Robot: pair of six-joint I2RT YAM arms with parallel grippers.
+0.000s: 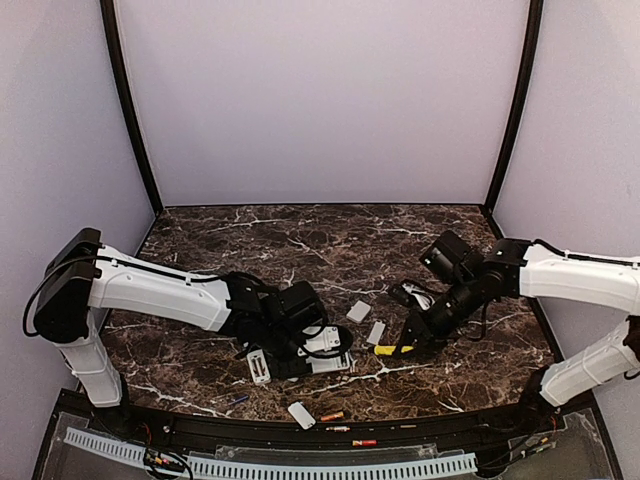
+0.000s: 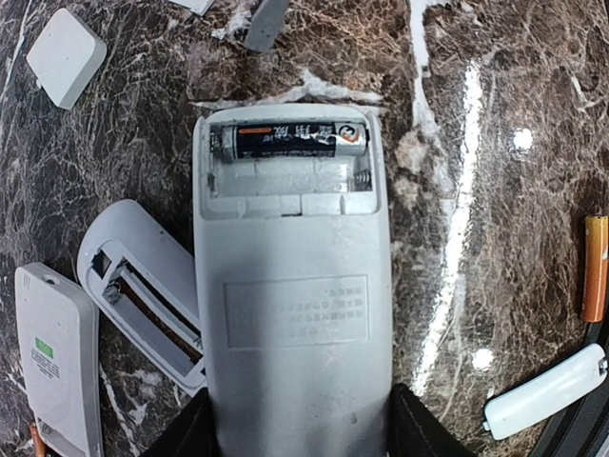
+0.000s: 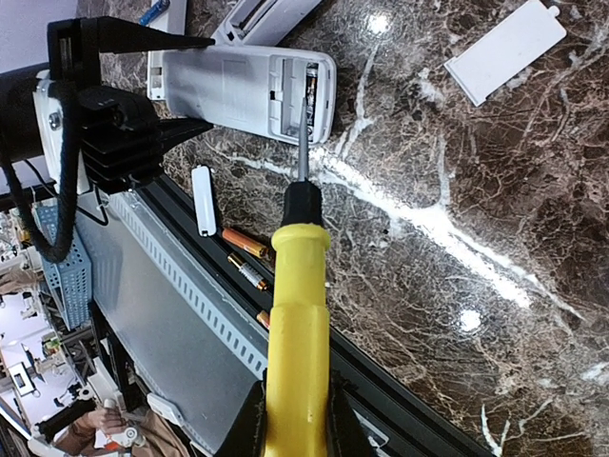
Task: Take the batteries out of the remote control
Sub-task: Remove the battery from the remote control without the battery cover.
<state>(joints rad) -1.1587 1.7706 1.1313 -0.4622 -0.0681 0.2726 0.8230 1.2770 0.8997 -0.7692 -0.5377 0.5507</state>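
Dark marble worktop (image 1: 300,240), veined in white, with plain lilac walls behind. One dark battery (image 2: 300,141) sits in the far slot of the open compartment. The slot nearer the left end effector (image 2: 300,433) is bare, springs showing. So I'd call this job half done on this remote (image 2: 295,314).

The left end effector has the remote clamped by its long sides, jaws about halfway apart, back face up and compartment pointing away from the wrist. That looks like a brace to me, holding the body steady so the other arm can lever against it.

The right end effector (image 3: 297,428) is closed tight around the yellow handle of the screwdriver (image 3: 298,314). The blade runs straight out ahead of it, with the tip in the air just short of the remote. It is not touching the battery. It's a prying tool, since the slot is too narrow for fingers.

Off to the side of the left end effector lies an orange battery (image 2: 595,267), already loose, with a white cover (image 2: 544,392) just beside it. On the opposite side a second remote (image 2: 143,286) lies gutted, its compartment empty.
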